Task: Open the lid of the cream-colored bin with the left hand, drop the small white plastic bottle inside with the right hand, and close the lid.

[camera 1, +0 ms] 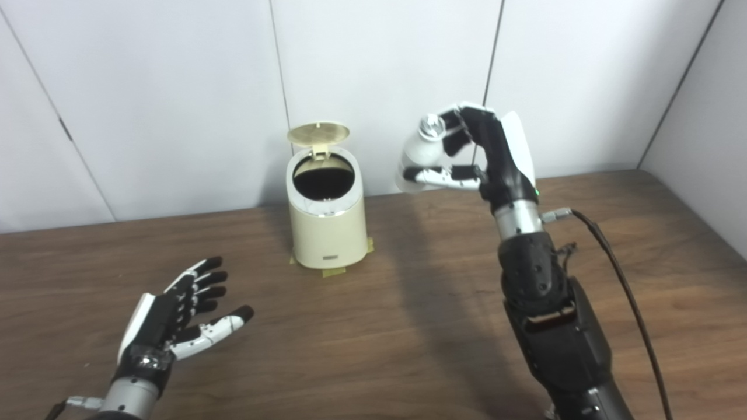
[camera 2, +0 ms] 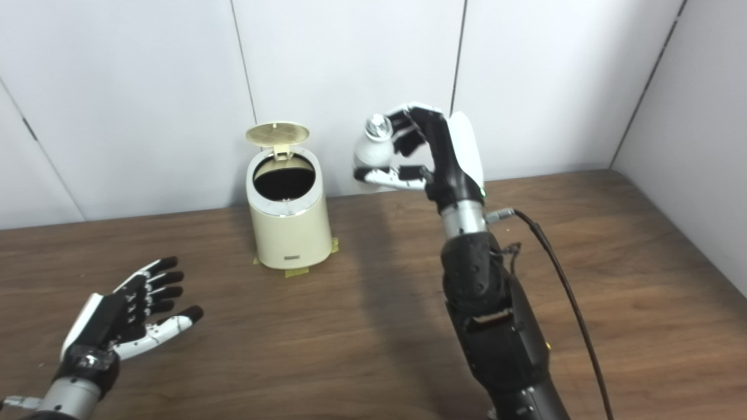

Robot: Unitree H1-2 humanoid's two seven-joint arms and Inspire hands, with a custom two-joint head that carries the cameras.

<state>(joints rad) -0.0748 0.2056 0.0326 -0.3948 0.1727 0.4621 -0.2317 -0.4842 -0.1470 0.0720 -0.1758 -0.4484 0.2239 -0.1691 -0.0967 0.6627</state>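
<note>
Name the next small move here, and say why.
Probably carry the right hand leftward until the bottle is over the bin opening. The lid already stands open, and the bottle is held up right of the bin.

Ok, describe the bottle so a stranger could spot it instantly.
Start at the cream bin standing against the white wall, its lid flipped up. Up and to its right, the raised right hand grips the small white bottle, the only object held off the table.
</note>
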